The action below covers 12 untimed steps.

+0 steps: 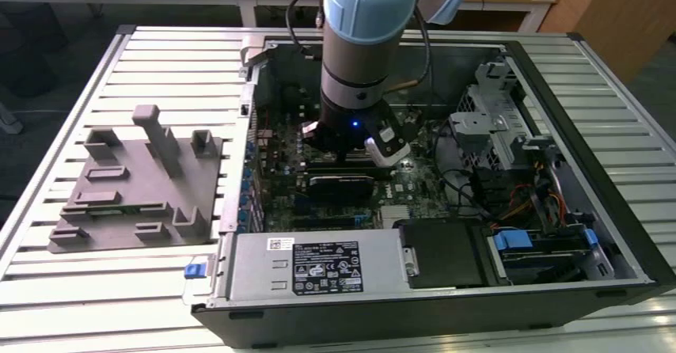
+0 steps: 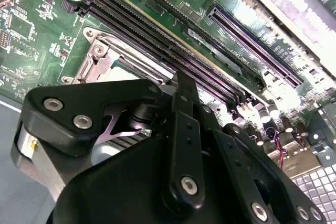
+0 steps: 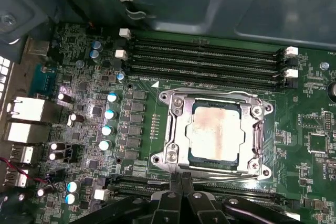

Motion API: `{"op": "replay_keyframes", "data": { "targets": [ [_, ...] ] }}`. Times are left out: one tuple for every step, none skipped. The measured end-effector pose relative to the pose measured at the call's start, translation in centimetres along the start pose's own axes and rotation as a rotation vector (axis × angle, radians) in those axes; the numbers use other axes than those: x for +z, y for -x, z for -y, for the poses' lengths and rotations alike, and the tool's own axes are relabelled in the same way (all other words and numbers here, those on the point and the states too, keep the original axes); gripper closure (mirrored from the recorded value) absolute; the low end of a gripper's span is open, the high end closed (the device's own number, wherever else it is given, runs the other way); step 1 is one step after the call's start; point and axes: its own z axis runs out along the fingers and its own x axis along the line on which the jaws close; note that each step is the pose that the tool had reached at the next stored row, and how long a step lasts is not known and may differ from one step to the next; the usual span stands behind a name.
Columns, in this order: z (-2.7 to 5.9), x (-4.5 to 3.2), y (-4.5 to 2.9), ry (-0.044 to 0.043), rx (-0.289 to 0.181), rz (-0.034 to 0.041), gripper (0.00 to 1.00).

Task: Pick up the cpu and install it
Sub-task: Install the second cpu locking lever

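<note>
Bench point(image 1: 63, 290): pale slatted top, carrying an open computer case point(image 1: 623, 234) and a grey fixture block point(image 1: 138, 187). The block lies on the exterior view's left, just beside the case, with several upright posts.

Arm point(image 1: 365, 44): light blue and black, reaching straight down into the case over the motherboard point(image 1: 277, 163).

Gripper point(image 3: 181, 184): black linkage, seen in the first wrist view at the socket's edge; the fingers point(image 3: 176, 192) are pressed together at their tips, with nothing between them. In the second wrist view the black gripper body point(image 2: 173, 145) hangs close above the board, just beside the socket frame point(image 2: 100, 59).

Cpu point(image 3: 215, 132): square chip with a dull silver top, seated flat inside the socket point(image 3: 176, 129) in the first wrist view. The metal socket frame surrounds it on all sides. The fingertips sit just past the frame's near edge, apart from the chip.

Memory slots point(image 3: 205, 59): four long black rows, running beside the socket on the side away from the gripper; in the second wrist view they run diagonally past the socket point(image 2: 157, 30).

Capacitors point(image 3: 107, 129): a row of small blue-topped cylinders, standing near the socket.

Power supply point(image 1: 317, 266): grey box with a label, at the case's near edge in the exterior view.
</note>
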Motion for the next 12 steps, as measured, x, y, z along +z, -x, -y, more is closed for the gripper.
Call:
{"op": "replay_keyframes", "data": {
  "targets": [
    [0.1,0.0,-0.01,0.002,0.0,0.0002,0.89],
    [0.2,0.0,-0.03,0.0034,0.0,0.0003,0.89],
    [0.3,0.0,-0.07,0.0048,0.0,0.0005,0.89],
    [0.39,-0.01,-0.12,0.006,0.0,0.0006,0.89],
    [0.45,-0.01,-0.2,0.0072,0.0,0.0007,0.89],
    [0.51,-0.01,-0.29,0.0088,0.0,0.0008,0.89],
    [0.57,0.0,-0.39,0.0104,0.0,0.0009,0.89],
    [0.62,0.0,-0.48,0.012,0.0,0.0011,0.89],
    [0.66,0.01,-0.58,0.0136,0.0,0.0012,0.89],
    [0.7,0.02,-0.65,0.0152,0.0,0.0013,0.89],
    [0.74,0.04,-0.72,0.017,0.0,0.0015,0.89],
    [0.75,0.06,-0.78,0.0188,0.0,0.0017,0.89]
  ]
}}
